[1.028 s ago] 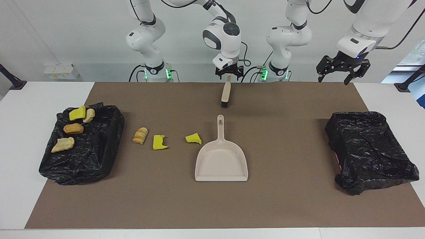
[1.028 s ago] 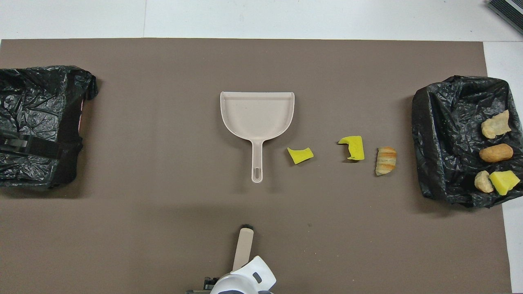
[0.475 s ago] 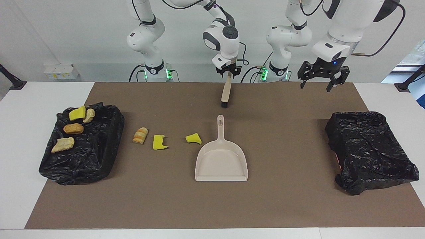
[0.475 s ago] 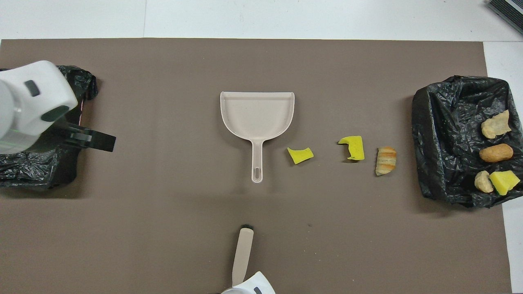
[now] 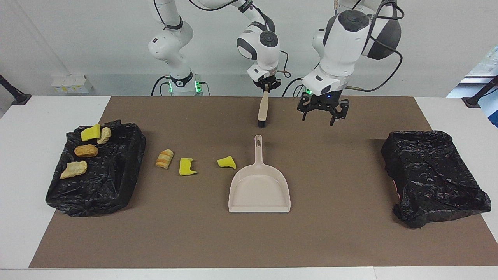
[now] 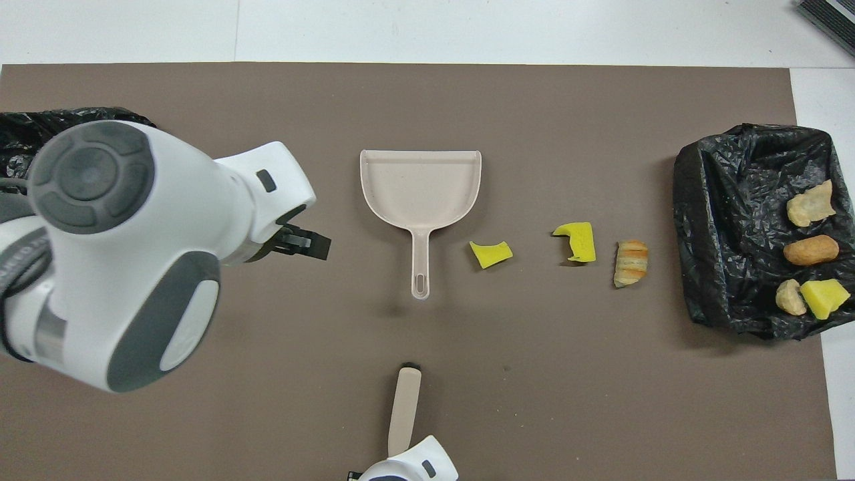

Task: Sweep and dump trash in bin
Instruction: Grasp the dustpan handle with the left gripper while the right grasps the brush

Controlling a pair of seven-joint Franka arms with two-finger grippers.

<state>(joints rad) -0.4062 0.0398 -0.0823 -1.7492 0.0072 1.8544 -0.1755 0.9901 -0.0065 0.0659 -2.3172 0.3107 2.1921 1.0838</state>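
Your right end effector [image 5: 266, 88] is clamped on the top of the brush [image 5: 263, 110] handle, which hangs bristles-down over the brown mat [image 5: 334, 233] near the robots' edge, bristle tip at or just above the mat, can't tell which. In the overhead view the brush [image 6: 403, 411] shows at the bottom centre with the wrist covering its upper end.

Your left end effector [image 5: 322, 113] has its fingers spread wide, holds nothing, and hangs in the air over bare mat between the brush and the empty black-bagged bin [image 5: 432, 175] at the left arm's end of the surface. In the overhead view only one black fingertip of it [image 6: 308, 242] pokes out from under the big white arm.

The dustpan [image 5: 259, 190] lies flat mid-mat, handle pointing toward the robots, pan mouth away from them.

Trash: three bits sit loose on the mat in a row beside the dustpan, toward the right arm's end. A yellow scrap [image 5: 227, 162] is just beside the dustpan's handle, then a second yellow scrap [image 5: 186, 167], then a striped bread lump [image 5: 165, 158]. None touch each other.

The other four bits lie on the black-bagged tray [image 5: 116, 186] at the right arm's end: a yellow wedge [image 5: 90, 132] touching a pale lump [image 5: 104, 135], a brown roll [image 5: 86, 150], and a tan lump [image 5: 74, 169].
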